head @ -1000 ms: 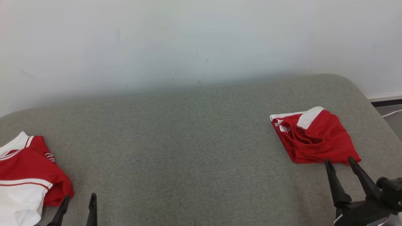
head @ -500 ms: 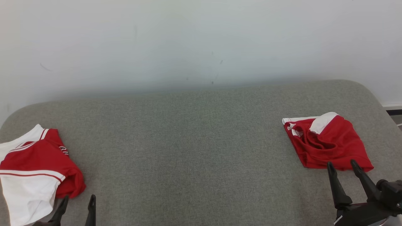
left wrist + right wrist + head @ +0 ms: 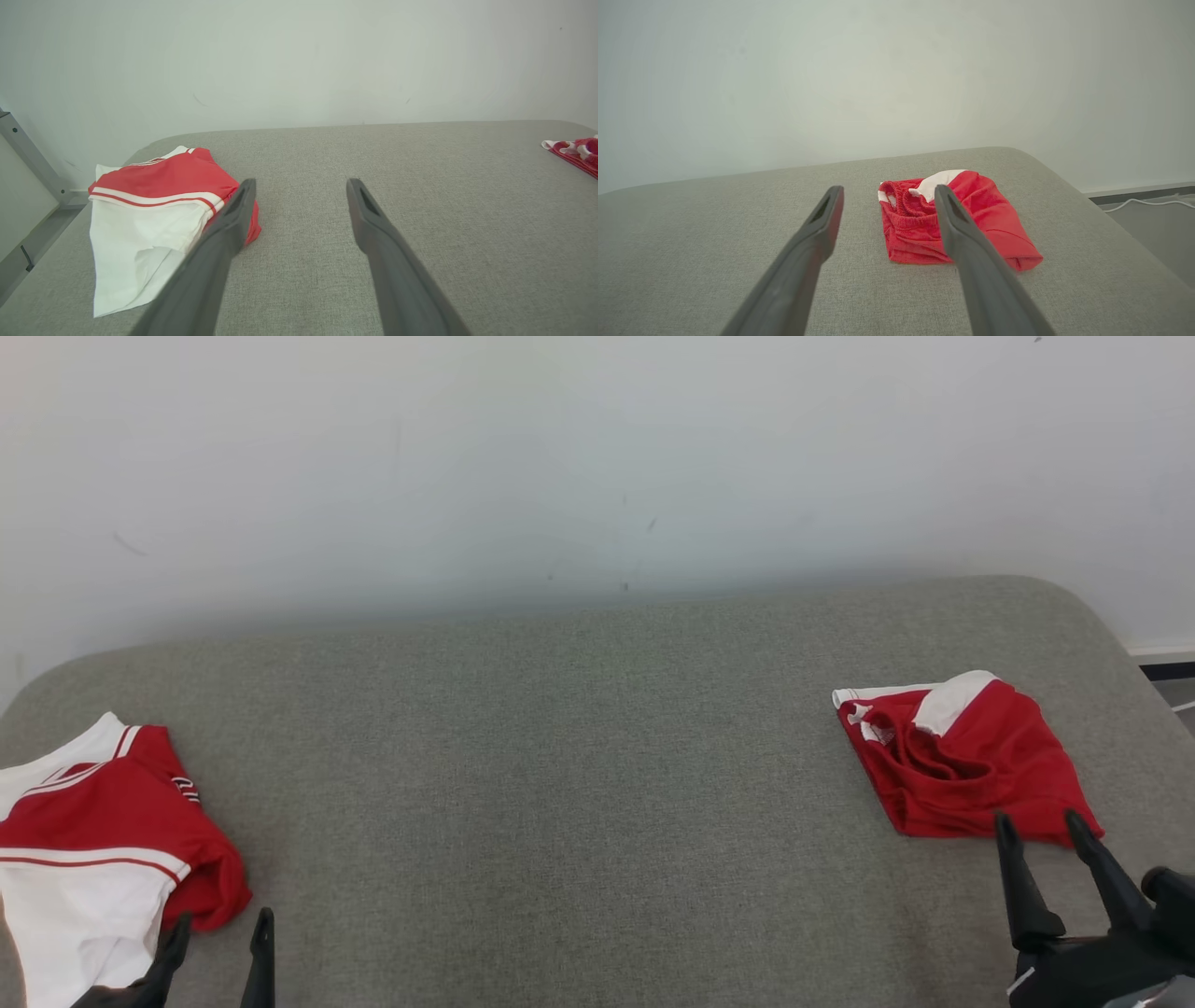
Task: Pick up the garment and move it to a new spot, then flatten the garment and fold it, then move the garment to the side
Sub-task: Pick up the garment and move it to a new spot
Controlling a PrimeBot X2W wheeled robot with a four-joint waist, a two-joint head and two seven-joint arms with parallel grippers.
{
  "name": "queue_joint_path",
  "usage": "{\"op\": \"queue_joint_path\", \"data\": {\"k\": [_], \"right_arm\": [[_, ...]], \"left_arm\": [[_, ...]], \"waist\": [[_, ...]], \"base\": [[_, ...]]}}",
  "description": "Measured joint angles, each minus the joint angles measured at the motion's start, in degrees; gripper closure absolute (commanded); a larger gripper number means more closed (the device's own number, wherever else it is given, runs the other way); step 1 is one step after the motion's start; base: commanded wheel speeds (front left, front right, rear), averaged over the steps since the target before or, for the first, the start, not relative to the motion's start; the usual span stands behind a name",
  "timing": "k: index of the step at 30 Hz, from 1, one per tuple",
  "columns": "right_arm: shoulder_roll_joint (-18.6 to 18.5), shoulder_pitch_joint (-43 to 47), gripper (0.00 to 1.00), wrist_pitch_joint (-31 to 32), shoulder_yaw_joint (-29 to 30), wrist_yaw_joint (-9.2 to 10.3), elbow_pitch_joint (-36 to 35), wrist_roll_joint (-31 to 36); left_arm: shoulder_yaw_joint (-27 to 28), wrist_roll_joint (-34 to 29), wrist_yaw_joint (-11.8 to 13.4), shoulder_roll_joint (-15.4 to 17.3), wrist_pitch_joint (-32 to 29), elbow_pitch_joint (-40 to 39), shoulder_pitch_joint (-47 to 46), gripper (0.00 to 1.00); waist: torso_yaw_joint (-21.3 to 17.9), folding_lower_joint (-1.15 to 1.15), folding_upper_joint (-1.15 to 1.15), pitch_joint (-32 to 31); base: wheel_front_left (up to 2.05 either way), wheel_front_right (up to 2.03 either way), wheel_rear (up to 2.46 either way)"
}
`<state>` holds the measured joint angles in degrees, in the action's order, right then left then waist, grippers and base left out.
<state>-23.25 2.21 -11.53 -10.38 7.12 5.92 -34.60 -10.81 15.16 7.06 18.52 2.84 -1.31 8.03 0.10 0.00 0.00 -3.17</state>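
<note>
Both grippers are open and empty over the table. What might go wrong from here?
1. The red shorts lie bunched towards the right edge of the table. A shallow pinch by the right gripper may lift only one layer, or nudge them closer to that edge.
2. The left gripper hangs beside the hem of the red-and-white shirt. A finger might snag the hem and drag the shirt.

The left gripper [image 3: 221, 919] has two long dark fingers [image 3: 224, 233] that are thin at the tip and get wider lower down. Each one has a small long hole near its tip. The right gripper [image 3: 1038, 819] has the same kind, and they grow out of a chunky black block [image 3: 1092, 966] with a round knob [image 3: 1172, 887] on its right side and a little pale strip [image 3: 1019, 983] on its left.
</note>
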Motion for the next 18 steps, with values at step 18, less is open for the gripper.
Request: {"op": "queue_joint_path", "data": {"k": [18], "right_arm": [[1.4,3.4,0.0,2.6,1.8,0.01,-0.5,0.1]], "left_arm": [[-0.3,-0.4,0.0,1.1,-4.3,-0.4,-0.3,0.0]], "waist": [[6.4,0.0,0.0,-0.1]], "base": [[0.0,0.0,0.0]]}}
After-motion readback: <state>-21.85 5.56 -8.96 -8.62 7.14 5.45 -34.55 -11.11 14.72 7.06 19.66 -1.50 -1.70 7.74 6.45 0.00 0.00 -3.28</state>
